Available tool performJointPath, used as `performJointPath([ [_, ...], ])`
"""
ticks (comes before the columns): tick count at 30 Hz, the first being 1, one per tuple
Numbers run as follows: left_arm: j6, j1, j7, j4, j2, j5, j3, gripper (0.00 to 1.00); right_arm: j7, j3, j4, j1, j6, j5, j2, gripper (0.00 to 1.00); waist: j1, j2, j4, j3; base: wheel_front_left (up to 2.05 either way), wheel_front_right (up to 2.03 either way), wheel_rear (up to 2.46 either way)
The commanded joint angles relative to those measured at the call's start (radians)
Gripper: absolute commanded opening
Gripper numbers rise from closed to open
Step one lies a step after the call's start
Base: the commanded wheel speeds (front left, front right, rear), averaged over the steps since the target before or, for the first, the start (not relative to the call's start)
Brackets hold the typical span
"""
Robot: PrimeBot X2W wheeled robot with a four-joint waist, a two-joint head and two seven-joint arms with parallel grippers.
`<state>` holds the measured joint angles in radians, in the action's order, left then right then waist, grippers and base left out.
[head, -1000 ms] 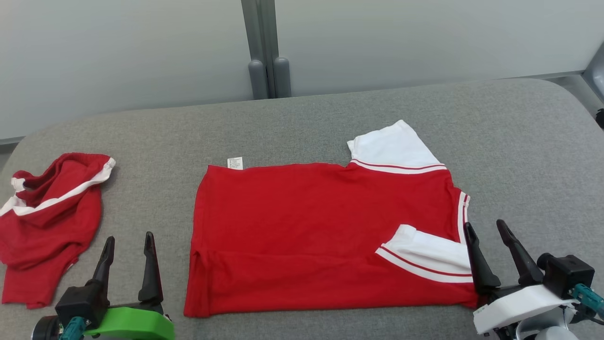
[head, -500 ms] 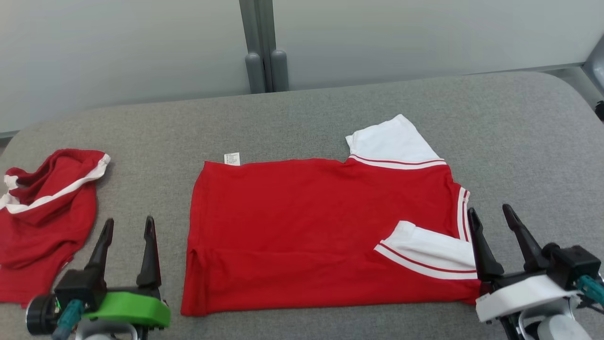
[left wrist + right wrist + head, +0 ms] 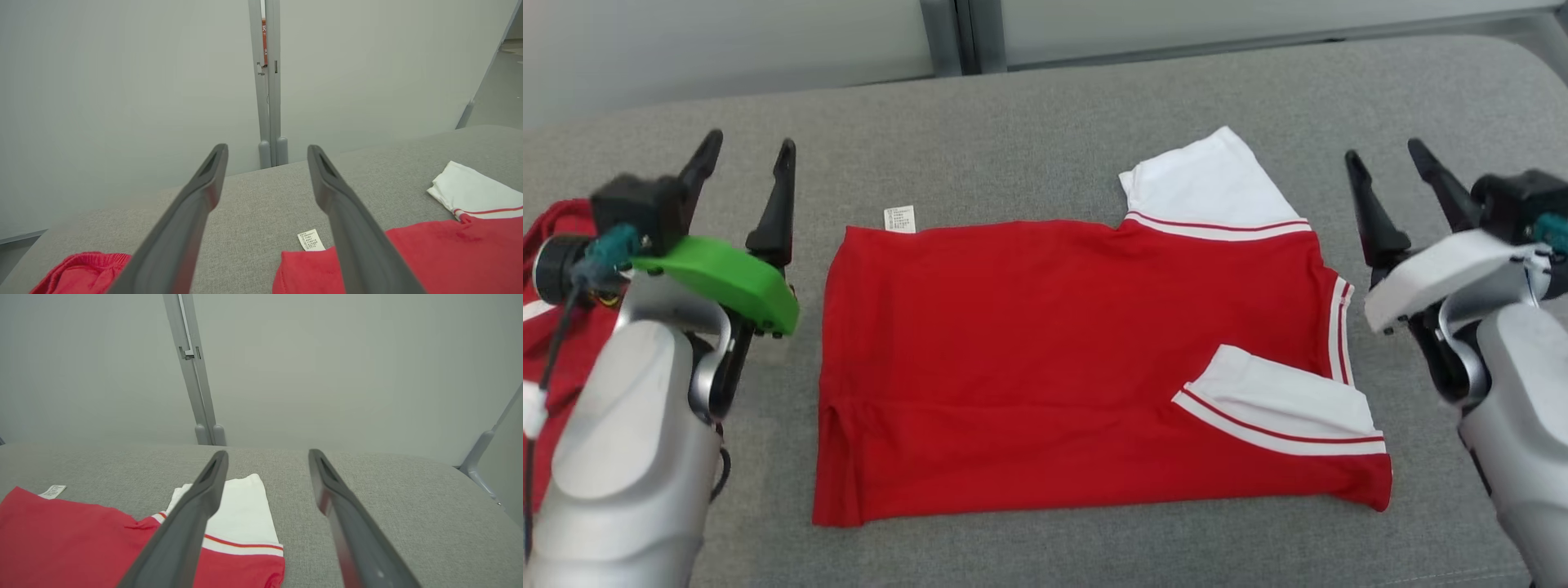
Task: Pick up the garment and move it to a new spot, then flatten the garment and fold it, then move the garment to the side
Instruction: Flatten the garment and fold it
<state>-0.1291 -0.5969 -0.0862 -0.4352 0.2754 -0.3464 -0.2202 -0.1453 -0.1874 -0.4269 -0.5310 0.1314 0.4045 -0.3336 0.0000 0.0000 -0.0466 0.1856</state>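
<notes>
Head view looks down on a grey fabric-covered tabletop (image 3: 1029, 122). A red garment (image 3: 1054, 367), a short-sleeved shirt with white sleeves, lies flat in the middle of it, folded into a wide rectangle. 1 white sleeve (image 3: 1205, 184) sticks out past the far edge, toward the right. The other sleeve (image 3: 1282, 404), trimmed with a red stripe, is folded over onto the red cloth close to the near right corner. A small white care label (image 3: 899, 219) pokes out at the far left corner.

The left gripper (image 3: 752, 140), on a green mount, hovers just left of the garment with its 2 dark fingers spread apart and holding nothing. The right gripper (image 3: 1383, 149), on a white mount, hovers just right of the garment, its fingers also spread apart and empty. Neither touches the cloth.

A second red garment (image 3: 588, 327) with white trim lies crumpled at the left edge of the tabletop, partly hidden behind the left arm. Left wrist view shows pale grey wall panels (image 3: 122, 81) joined by a grey post (image 3: 267, 81) beyond the far edge of the tabletop.
</notes>
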Motion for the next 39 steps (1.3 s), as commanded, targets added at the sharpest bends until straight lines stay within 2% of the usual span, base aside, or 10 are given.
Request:
performJointPath([
  [1,-0.001,-0.054,0.029,-0.019,0.022,-0.040,-0.031,1.00,0.022,-0.017,-0.038,-0.054,-0.002,0.012,-0.013,1.00,0.0000,0.0000,-0.005,0.072,0.00,0.00,0.00],
  [11,-0.001,-0.284,0.306,-0.158,0.103,-0.295,-0.224,1.00,0.113,-0.160,-0.275,-0.350,-0.002,0.093,-0.031,1.00,0.0000,0.0000,-0.001,0.178,0.00,0.00,0.00],
  [15,-0.001,-0.322,0.391,-0.172,0.115,-0.378,-0.288,1.00,0.136,-0.221,-0.353,-0.427,-0.002,0.129,-0.029,1.00,0.0000,0.0000,0.005,0.195,0.00,0.00,0.00],
  [21,-0.001,-0.345,0.485,-0.199,0.118,-0.448,-0.369,1.00,0.151,-0.296,-0.466,-0.520,-0.002,0.179,-0.019,1.00,0.0000,0.0000,0.021,0.225,0.00,0.00,0.00],
  [26,-0.001,-0.357,0.540,-0.213,0.126,-0.498,-0.412,1.00,0.131,-0.345,-0.535,-0.578,-0.002,0.198,0.000,1.00,0.0000,0.0000,0.026,0.242,0.00,0.00,0.00],
  [34,-0.001,-0.374,0.540,-0.250,0.112,-0.535,-0.441,1.00,0.100,-0.423,-0.611,-0.638,-0.002,0.232,0.026,1.00,0.0000,0.0000,0.021,0.272,0.00,0.00,0.00],
  [35,-0.001,-0.377,0.541,-0.257,0.111,-0.537,-0.448,0.50,0.097,-0.433,-0.619,-0.644,-0.002,0.236,0.028,1.00,0.0000,0.0000,0.020,0.274,0.00,0.00,0.00],
  [36,-0.001,-0.376,0.543,-0.262,0.108,-0.544,-0.454,0.19,0.097,-0.443,-0.628,-0.647,-0.002,0.241,0.028,1.00,0.0000,0.0000,0.020,0.276,0.00,0.00,0.00],
  [37,-0.001,-0.377,0.542,-0.265,0.106,-0.547,-0.458,0.00,0.100,-0.451,-0.636,-0.649,-0.002,0.244,0.028,1.00,0.0000,0.0000,0.020,0.278,0.00,0.00,0.00],
  [39,-0.001,-0.393,0.529,-0.269,0.108,-0.542,-0.466,0.00,0.108,-0.474,-0.651,-0.658,-0.002,0.248,0.029,1.00,0.0000,0.0000,0.022,0.282,0.00,0.00,0.00],
])
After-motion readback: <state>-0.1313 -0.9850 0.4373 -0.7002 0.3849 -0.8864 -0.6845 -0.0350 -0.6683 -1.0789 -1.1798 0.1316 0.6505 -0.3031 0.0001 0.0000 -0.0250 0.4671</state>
